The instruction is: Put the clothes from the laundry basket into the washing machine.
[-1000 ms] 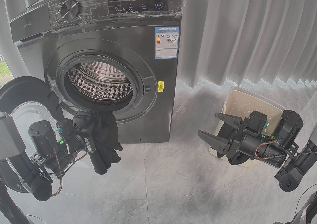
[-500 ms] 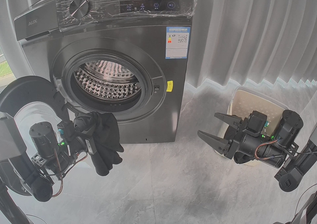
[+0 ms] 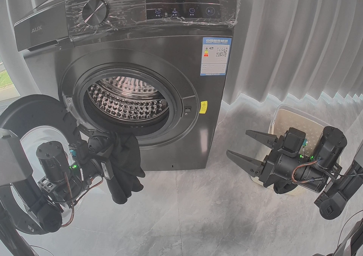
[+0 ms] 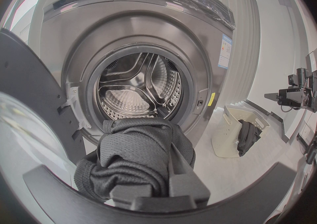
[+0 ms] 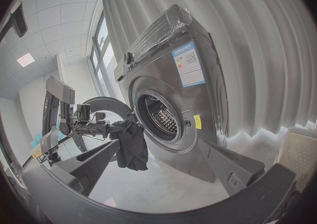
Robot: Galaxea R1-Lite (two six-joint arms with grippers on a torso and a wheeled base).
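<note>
The left gripper [image 3: 100, 154] is clamped on a black garment [image 3: 126, 166]. The garment hangs outside the washer [image 3: 159, 52], in front of the lower rim of the open drum [image 3: 126, 100]. The door [image 3: 28, 111] stands swung open to the left, behind the left arm. The right gripper [image 3: 239, 142] holds nothing, its jaws spread wide. It hangs above the floor [image 3: 211, 207], well right of the washer and just left of the basket [image 3: 302, 119]. The basket stands by the curtain [image 3: 302, 22] with a second black garment [image 4: 246, 135] draped over its rim.
</note>
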